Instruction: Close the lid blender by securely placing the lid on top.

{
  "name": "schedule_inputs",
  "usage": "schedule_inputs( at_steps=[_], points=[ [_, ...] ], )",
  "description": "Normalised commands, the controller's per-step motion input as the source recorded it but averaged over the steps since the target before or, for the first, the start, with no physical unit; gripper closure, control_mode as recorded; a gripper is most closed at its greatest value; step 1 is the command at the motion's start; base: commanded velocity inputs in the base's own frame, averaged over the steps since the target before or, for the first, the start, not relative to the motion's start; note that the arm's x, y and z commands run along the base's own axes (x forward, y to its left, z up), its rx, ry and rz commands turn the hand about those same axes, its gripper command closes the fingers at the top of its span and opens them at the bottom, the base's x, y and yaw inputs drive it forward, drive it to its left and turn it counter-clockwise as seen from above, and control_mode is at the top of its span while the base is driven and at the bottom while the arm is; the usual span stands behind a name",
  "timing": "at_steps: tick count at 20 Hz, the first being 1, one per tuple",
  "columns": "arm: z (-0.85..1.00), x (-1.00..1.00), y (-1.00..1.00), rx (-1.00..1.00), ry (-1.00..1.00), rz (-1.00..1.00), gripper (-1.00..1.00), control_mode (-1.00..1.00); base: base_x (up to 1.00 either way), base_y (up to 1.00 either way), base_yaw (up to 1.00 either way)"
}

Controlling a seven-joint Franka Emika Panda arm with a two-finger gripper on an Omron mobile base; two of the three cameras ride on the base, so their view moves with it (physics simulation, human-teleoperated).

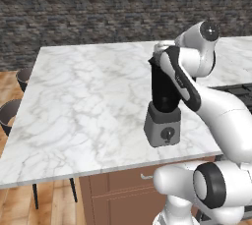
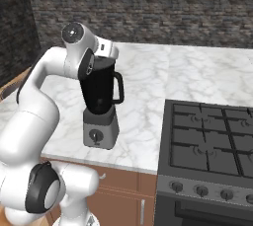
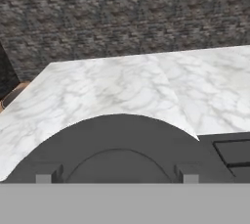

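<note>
Lid [image 3: 122,145] sat right under the gripper [image 3: 117,178] atop the blender [image 2: 101,106], fingers [image 3: 44,177] seemingly pinching it (grip hard to confirm). Risk at six o'clock: released off-centre, it could slide off the rim.

I see the blender [image 2: 101,106] standing on the counter [image 1: 88,96] near its front edge, the stove [image 2: 212,146] set in to its right. My arm's hand sits over the jar top. In the hand view the lid [image 3: 117,149] lies close below, counter and brick wall [image 3: 122,12] behind.
</note>
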Motion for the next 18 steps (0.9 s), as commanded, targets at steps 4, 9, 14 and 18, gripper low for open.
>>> schedule_inputs(
  at_steps=[4, 9, 14, 18],
  points=[
    [-0.57, 0.00, 0.00, -0.03, 0.00, 0.00, 1.00, -1.00, 0.00, 0.00, 0.00],
    [-0.51, 0.00, 0.00, -0.03, 0.05, 0.00, 1.00, -1.00, 0.00, 0.00, 0.00],
    [-0.26, 0.00, 0.00, 0.00, 0.05, 0.00, -1.00, -1.00, 0.00, 0.00, 0.00],
    [-0.21, 0.00, 0.00, 0.00, 0.03, 0.00, -1.00, -1.00, 0.00, 0.00, 0.00]
  ],
)
